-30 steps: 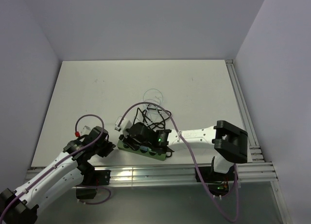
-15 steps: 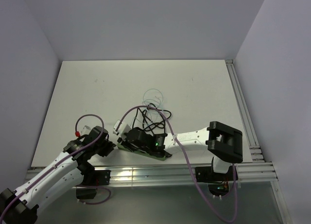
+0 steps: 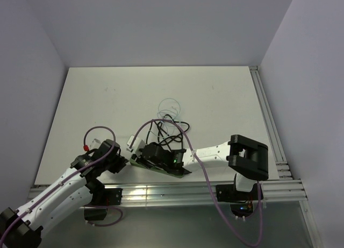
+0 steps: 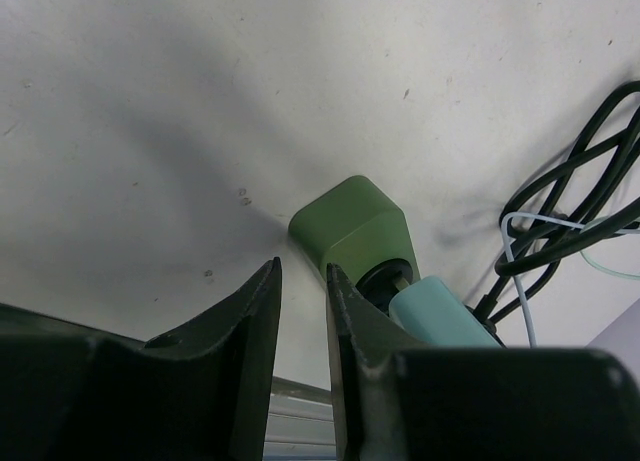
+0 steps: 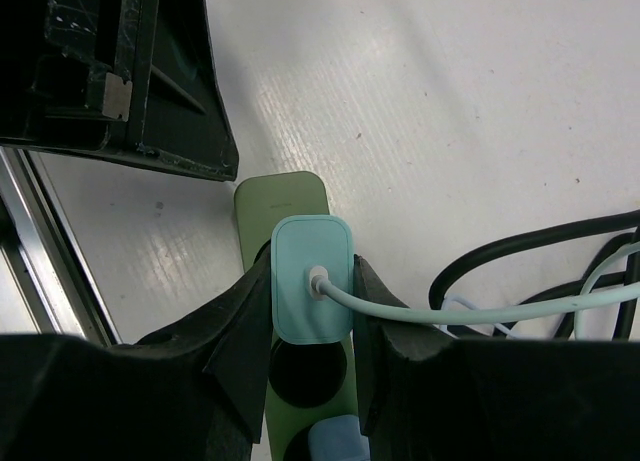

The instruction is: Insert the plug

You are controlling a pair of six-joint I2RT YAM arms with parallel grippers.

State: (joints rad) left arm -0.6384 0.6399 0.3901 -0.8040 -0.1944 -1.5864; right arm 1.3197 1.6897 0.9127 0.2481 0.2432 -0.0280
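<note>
A green power strip [image 5: 280, 196] lies near the table's front edge, and its end also shows in the left wrist view [image 4: 352, 231]. My right gripper [image 5: 311, 281] is shut on a light teal plug [image 5: 311, 291] and holds it over the strip's end socket. I cannot tell how deep the plug sits. From above, the right gripper [image 3: 149, 151] covers most of the strip [image 3: 135, 161]. My left gripper [image 4: 303, 281] sits just left of the strip's end, its jaws a narrow gap apart with nothing between them. The teal plug also shows there [image 4: 435, 316].
A blue plug [image 5: 335, 443] sits in a socket further along the strip, with one empty socket between it and the teal plug. Black cable [image 3: 172, 127] and a thin pale cable loop [image 3: 169, 105] lie behind the strip. Metal rails [image 3: 161, 191] run along the front edge.
My right gripper has moved down a little with the teal plug, towards the strip's left end. The left arm has not moved.
</note>
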